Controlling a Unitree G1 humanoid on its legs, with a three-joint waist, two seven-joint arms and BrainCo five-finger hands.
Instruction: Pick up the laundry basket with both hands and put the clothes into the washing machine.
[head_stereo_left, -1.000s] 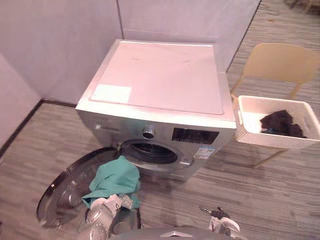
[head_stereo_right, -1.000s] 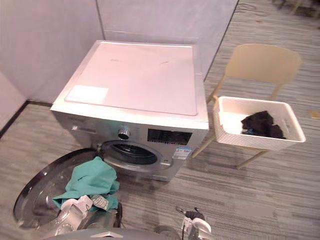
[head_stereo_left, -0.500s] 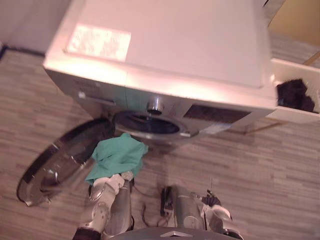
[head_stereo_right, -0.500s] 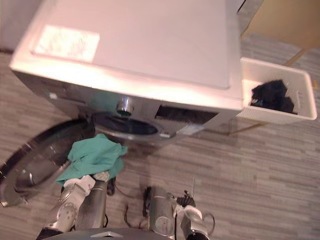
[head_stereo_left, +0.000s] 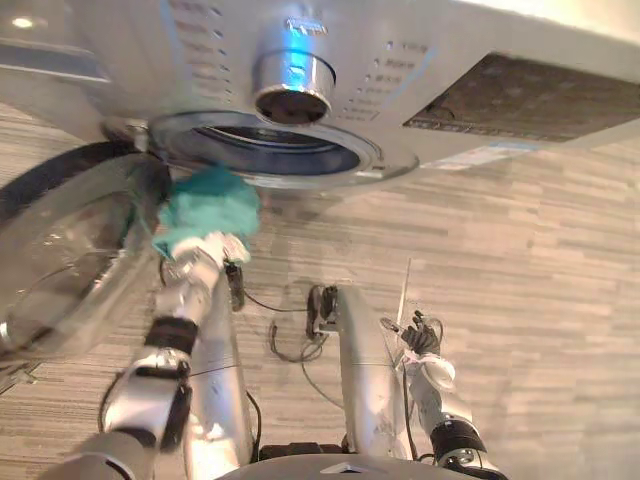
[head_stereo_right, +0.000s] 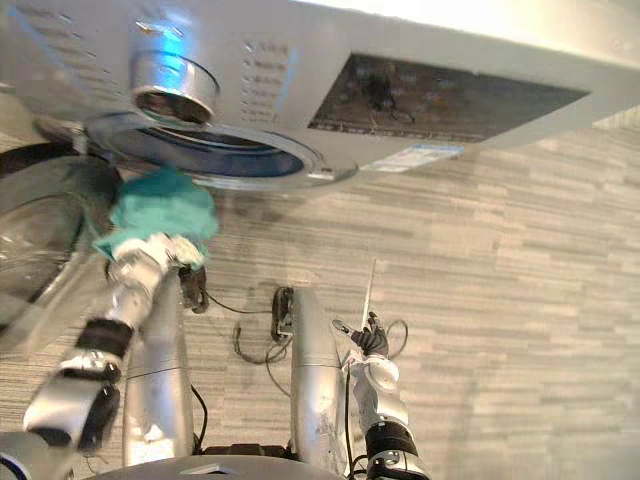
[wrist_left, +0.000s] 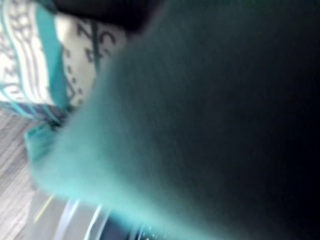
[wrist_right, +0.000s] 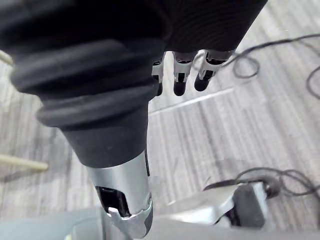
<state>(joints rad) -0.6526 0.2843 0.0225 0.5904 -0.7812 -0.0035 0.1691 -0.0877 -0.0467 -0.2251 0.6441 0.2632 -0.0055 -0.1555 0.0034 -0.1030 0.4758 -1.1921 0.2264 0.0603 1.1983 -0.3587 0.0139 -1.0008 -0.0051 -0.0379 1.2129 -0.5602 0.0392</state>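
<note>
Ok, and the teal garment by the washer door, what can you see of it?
The teal garment is soft, matte cloth, bunched into a crumpled wad. The left hand grips it from below, holding it off the floor just below the lower left rim of the round opening of the washing machine, beside the open glass door. It is not yet inside the drum. The left wrist view shows a white patterned patch against it.

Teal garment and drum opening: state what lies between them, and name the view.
Nothing: in the left eye view the teal garment, held in the left hand, sits right at the rim of the drum opening.
</note>
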